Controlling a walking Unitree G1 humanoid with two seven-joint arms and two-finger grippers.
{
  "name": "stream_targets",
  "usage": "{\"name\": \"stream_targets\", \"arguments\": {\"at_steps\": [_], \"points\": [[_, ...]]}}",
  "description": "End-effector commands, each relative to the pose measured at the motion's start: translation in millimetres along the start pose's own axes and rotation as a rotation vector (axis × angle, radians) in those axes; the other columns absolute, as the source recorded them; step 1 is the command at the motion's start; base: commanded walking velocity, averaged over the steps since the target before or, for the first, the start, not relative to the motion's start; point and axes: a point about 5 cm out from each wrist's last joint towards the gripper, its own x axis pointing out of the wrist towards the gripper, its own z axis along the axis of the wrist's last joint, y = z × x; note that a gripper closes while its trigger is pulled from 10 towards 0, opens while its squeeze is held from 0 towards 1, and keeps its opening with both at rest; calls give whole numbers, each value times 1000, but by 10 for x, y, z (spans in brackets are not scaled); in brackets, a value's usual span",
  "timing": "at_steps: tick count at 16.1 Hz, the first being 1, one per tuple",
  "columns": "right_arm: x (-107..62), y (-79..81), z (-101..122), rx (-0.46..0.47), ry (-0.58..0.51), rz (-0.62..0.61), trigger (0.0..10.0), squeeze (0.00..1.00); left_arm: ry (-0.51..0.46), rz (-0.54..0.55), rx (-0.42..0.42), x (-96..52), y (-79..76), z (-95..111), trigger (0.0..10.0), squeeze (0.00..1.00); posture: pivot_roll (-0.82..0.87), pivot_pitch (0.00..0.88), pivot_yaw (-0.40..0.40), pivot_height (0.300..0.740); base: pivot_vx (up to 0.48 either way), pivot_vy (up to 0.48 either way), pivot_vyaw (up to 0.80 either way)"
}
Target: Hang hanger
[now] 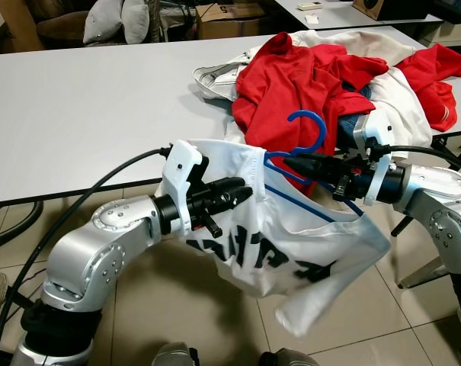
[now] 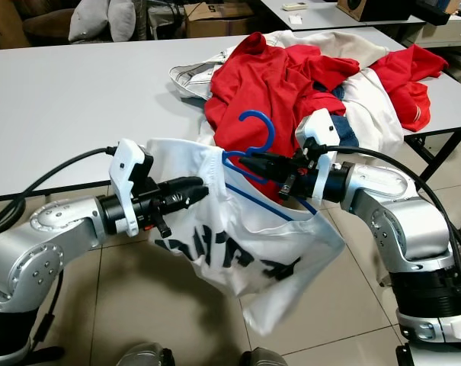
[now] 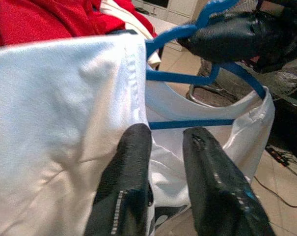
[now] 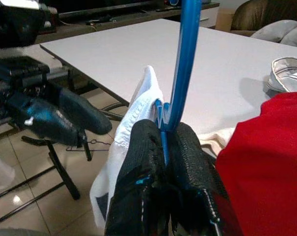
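A blue plastic hanger [image 1: 310, 122] is partly inside a white shirt with black lettering [image 1: 291, 236], which hangs in the air in front of the table above the floor. My right gripper [image 1: 291, 162] is shut on the hanger's neck just below the hook; the right wrist view shows the hanger [image 4: 187, 49] rising from between the fingertips [image 4: 143, 137]. My left gripper [image 1: 241, 191] is in front of the shirt beside the collar, and the fabric hangs behind it. In the left wrist view its fingers [image 3: 133, 162] stand slightly apart, with the shirt [image 3: 55, 108] beside them and the hanger [image 3: 187, 77] beyond.
A pile of red and white clothes [image 1: 306, 76] lies on the grey table [image 1: 85, 107] just behind the hanger. Black cables trail from both arms. Table legs [image 1: 413, 221] stand at the right on a tiled floor. A cardboard box [image 1: 230, 19] and cushions sit behind.
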Motion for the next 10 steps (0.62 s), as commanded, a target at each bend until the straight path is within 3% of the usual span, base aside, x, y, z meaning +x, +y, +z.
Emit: {"name": "stream_targets", "arguments": {"at_steps": [1, 6, 10], "points": [[-13, -11, 116, -19, -41, -3, 10000, 0, 2, -9, -30, 9, -5, -45, 10000, 1000, -98, 0, -11, 740, 0, 0, 0], [9, 25, 127, -14, -48, 19, 10000, 0, -10, -15, -49, 43, 4, -70, 10000, 1000, -99, 0, -8, 740, 0, 0, 0], [8, 21, 132, -12, -48, 21, 10000, 0, -7, -18, -63, -17, 46, -75, 10000, 1000, -100, 0, -9, 740, 0, 0, 0]]}}
